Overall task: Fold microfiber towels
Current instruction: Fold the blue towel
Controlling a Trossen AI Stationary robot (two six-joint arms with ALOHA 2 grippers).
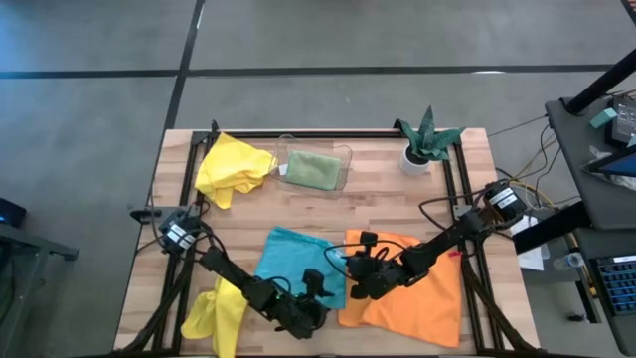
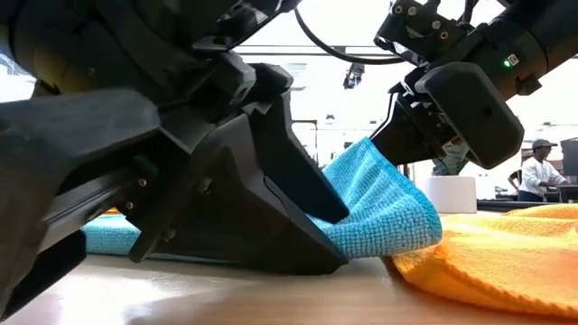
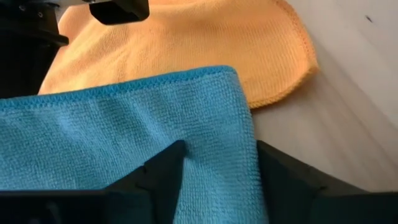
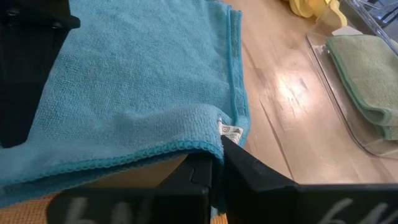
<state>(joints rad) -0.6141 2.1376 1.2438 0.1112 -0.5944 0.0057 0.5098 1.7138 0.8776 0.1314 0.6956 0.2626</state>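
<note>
Turquoise towel (image 1: 288, 261) lies on the wooden table (image 1: 378, 204), near the front edge at centre — taken here as the landmark. Left gripper (image 1: 316, 294) sits at the towel's front edge; in the left wrist view its two dark fingers (image 3: 163, 168) stand apart with the blue cloth running between them, resting down on the towel. They are not pinching it yet.

Right gripper (image 1: 360, 270) is at the towel's right edge, fingers together and clamped on a corner of the turquoise towel — the right wrist view shows the hem and a small white label (image 4: 231, 130) caught right at the fingertips, corner lifted and folded over. The low view shows that raised blue fold (image 2: 379, 212) between the two grippers.

Orange towel (image 1: 412, 293) lies flat just right of the turquoise one, touching it, partly under the right arm. One yellow towel (image 1: 219, 313) is bunched left of the turquoise towel at the front edge, beside the left arm. A second yellow towel (image 1: 232, 169) is crumpled behind and left of it, toward the back. Green towel (image 1: 313, 167) lies folded in the clear tray (image 1: 345, 174) behind the turquoise towel. Small plant in white pot (image 1: 422, 144) stands behind and right, at the back corner.
</note>
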